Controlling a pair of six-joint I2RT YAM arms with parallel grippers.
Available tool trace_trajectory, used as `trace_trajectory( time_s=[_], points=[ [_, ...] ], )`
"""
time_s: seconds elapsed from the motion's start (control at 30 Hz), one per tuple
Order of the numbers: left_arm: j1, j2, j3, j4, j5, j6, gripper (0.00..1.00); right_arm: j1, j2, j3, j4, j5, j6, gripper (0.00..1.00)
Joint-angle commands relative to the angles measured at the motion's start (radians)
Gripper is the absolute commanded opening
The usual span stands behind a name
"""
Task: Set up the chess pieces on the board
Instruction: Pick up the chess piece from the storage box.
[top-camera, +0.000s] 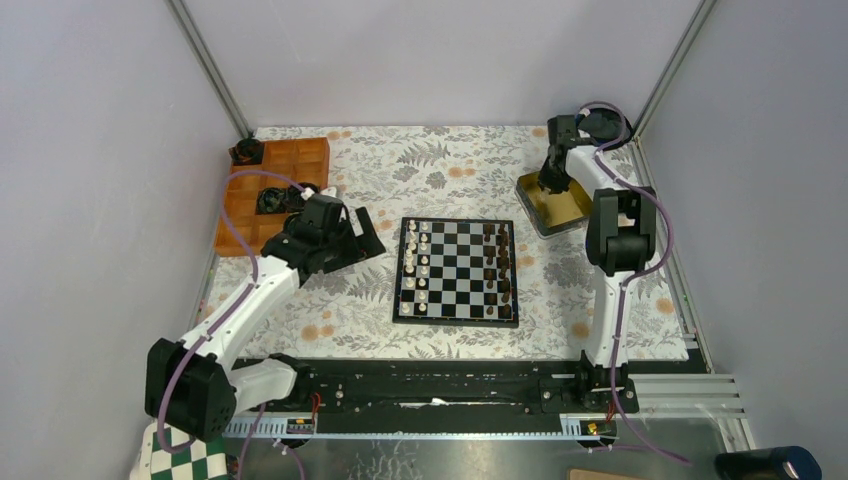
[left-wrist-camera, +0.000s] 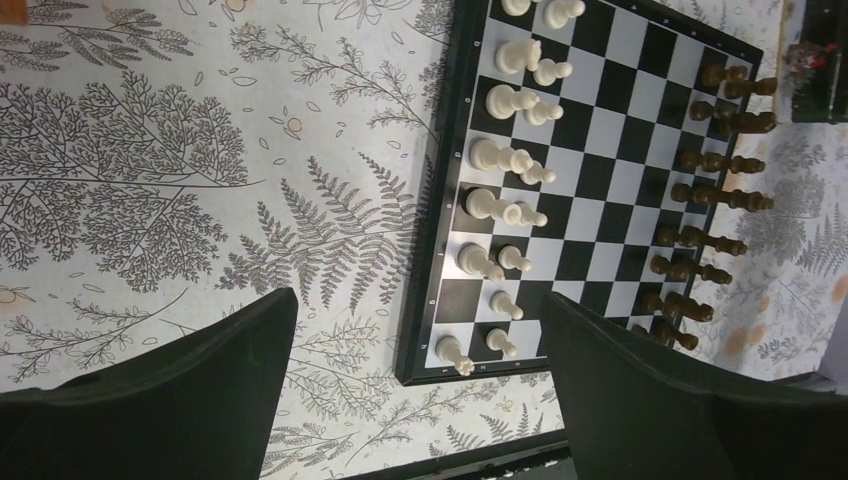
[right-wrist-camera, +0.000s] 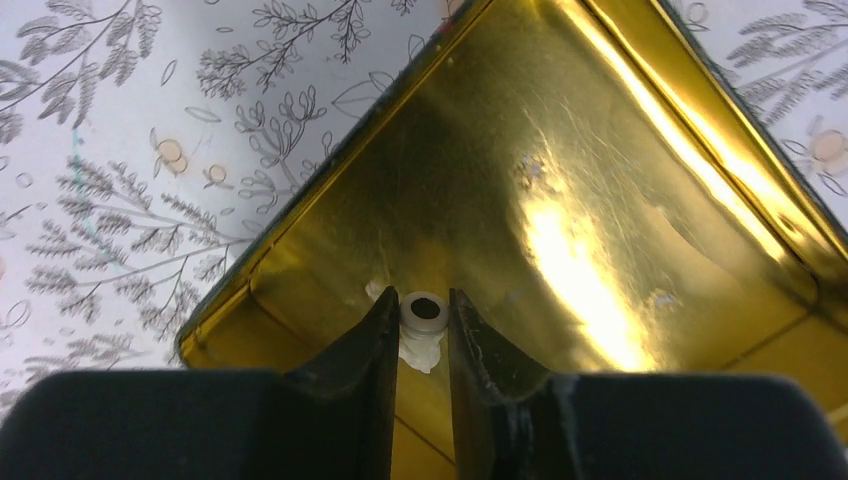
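- While the left gripper hangs with its fingers spread wide and nothing between them, we judge its risk small: a drop or swing toward the board could topple the nearest cream row. The left arm reaches forward and inward from its base, with its wrist tilted down over the floral cloth just beside the board's left edge.
- On the board, the cream chess pieces stand in two columns along the left side, facing the dark pieces on the right. One back-row square is bare.
- At the far right, the right gripper pinches a white piece lying in the gold tin, jaws pressed against both its sides. We think the hold is slight and off the piece's upright axis, so it could slip on the lift, or arrive tilted and knock its neighbours. The right arm stretches far forward, wrist bent steeply down into the tin's corner.
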Motion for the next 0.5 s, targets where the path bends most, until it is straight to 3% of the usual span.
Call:
trace_trajectory(
  time_s=[0.0, 0.23, 0.47],
  points=[
    [0.007, -0.040, 0.003, 0.067, 0.042, 0.029, 0.99, 0.009, -0.169, -0.039, -0.003, 0.018, 0.004, 0.00],
    [0.006, -0.103, 0.011, 0.091, 0.113, 0.038, 0.99, 0.051, -0.358, -0.128, -0.014, 0.022, 0.030, 0.00],
    [-0.017, -0.136, -0.012, 0.181, 0.220, 0.029, 0.99, 0.181, -0.523, -0.221, -0.023, -0.058, 0.090, 0.00]
  ],
)
